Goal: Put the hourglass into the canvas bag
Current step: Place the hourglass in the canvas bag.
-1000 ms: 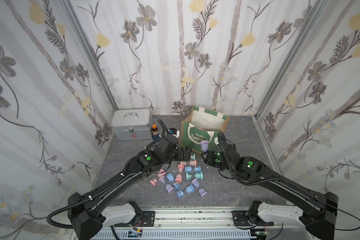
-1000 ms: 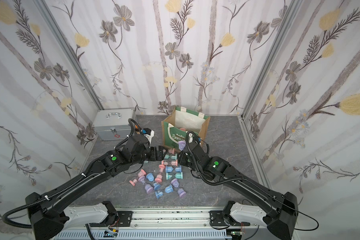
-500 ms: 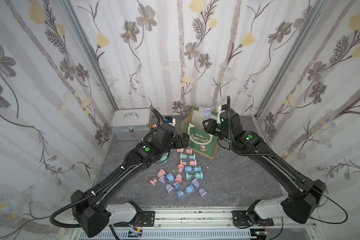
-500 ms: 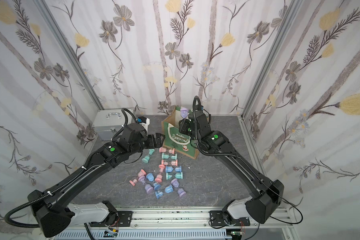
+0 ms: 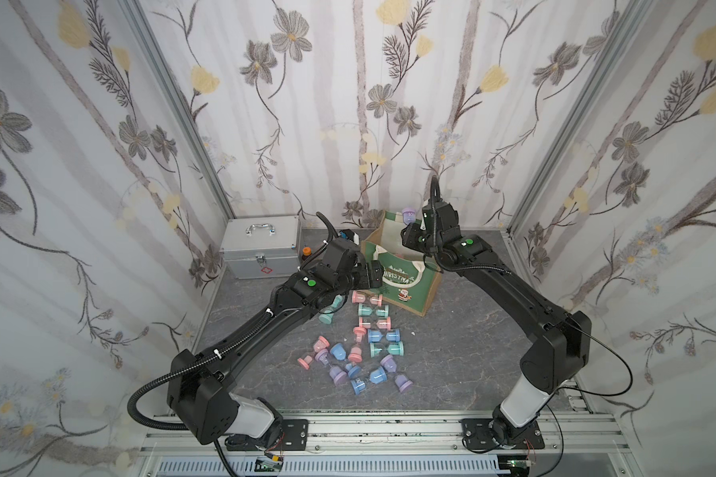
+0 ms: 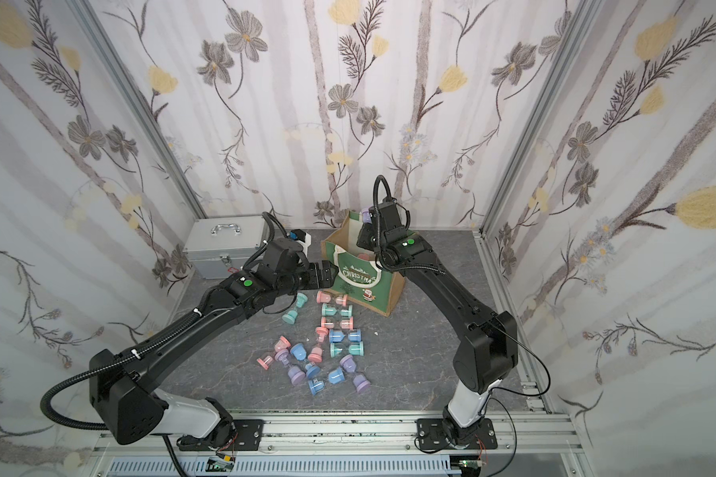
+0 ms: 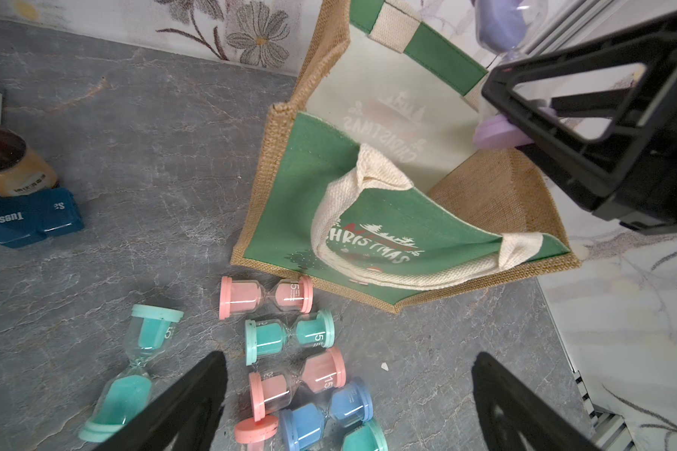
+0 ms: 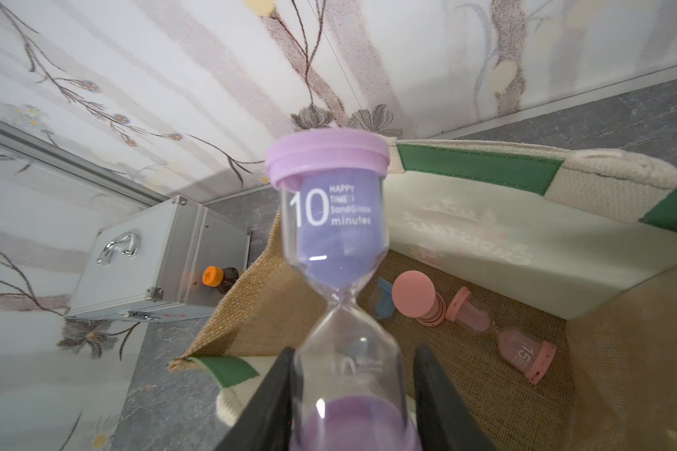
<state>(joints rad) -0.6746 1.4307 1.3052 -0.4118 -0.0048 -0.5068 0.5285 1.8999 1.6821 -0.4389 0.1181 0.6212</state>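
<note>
A purple hourglass [image 8: 335,234] marked "10 minutes" is upright between my right gripper's [image 8: 352,353] fingers, which are shut on its lower bulb. In both top views it hangs over the open mouth of the canvas bag [image 5: 406,289] [image 6: 360,289], near the back rim. The green tote stands at the back of the table, with jute sides and a cream lining [image 8: 485,234]. On its floor lie two pink hourglasses [image 8: 501,332] and a blue one [image 8: 384,300]. My left gripper [image 5: 376,274] [image 7: 348,357] is open and holds nothing. It sits low by the bag's front left corner [image 7: 258,242].
Several loose pink, teal, blue and purple hourglasses [image 5: 360,347] lie in front of the bag. A silver metal case [image 5: 261,243] stands at the back left, with a brown orange-capped bottle [image 5: 306,252] and a blue pill box [image 7: 32,218] beside it. Wallpapered walls enclose three sides.
My right arm has raised the purple hourglass from the bag's front up over its mouth. My left arm has reached farther toward the back of the table and a little to the right, staying open.
</note>
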